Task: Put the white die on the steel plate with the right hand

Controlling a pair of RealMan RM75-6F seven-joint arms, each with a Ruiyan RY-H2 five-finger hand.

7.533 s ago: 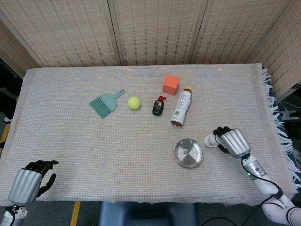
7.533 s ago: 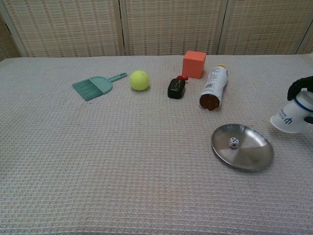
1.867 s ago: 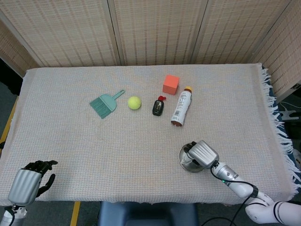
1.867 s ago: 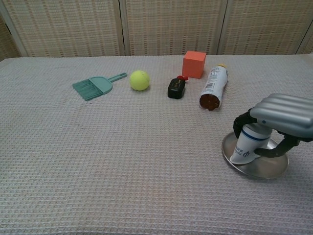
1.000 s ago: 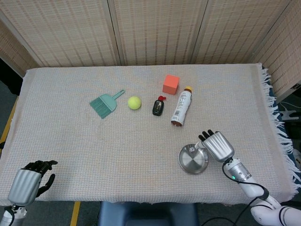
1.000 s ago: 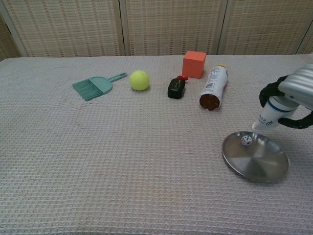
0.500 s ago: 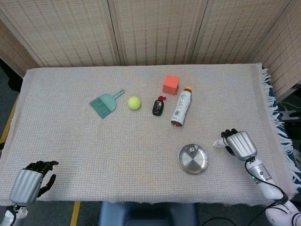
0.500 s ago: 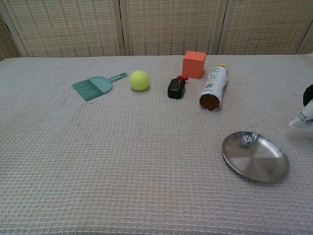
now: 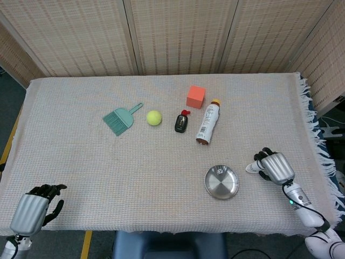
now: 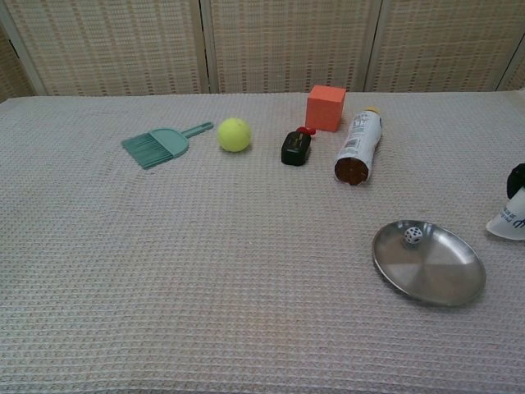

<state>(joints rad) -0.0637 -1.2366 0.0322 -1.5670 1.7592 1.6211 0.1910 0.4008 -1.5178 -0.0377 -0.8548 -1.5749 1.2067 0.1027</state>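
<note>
The white die (image 10: 413,236) lies on the steel plate (image 10: 435,275) near its far rim; the head view shows the die (image 9: 219,171) and plate (image 9: 225,188) too. To the right of the plate, my right hand (image 9: 276,166) grips a white paper cup (image 10: 509,222) that rests mouth down on the cloth; only the hand's dark fingers (image 10: 516,179) and part of the cup show at the chest view's right edge. Its cup (image 9: 251,168) pokes out to the hand's left. At the table's near left corner my left hand (image 9: 31,211) has its fingers curled and holds nothing.
At the back of the table lie a teal dustpan brush (image 9: 120,118), a tennis ball (image 9: 154,117), a small black bottle (image 9: 181,122), an orange cube (image 9: 195,96) and a white bottle on its side (image 9: 207,122). A fringed cloth edge (image 9: 318,140) runs down the right.
The right hand lifted the upturned cup off the plate, leaving the die there, carried it right and lowered it to the cloth. The left hand has not moved.
</note>
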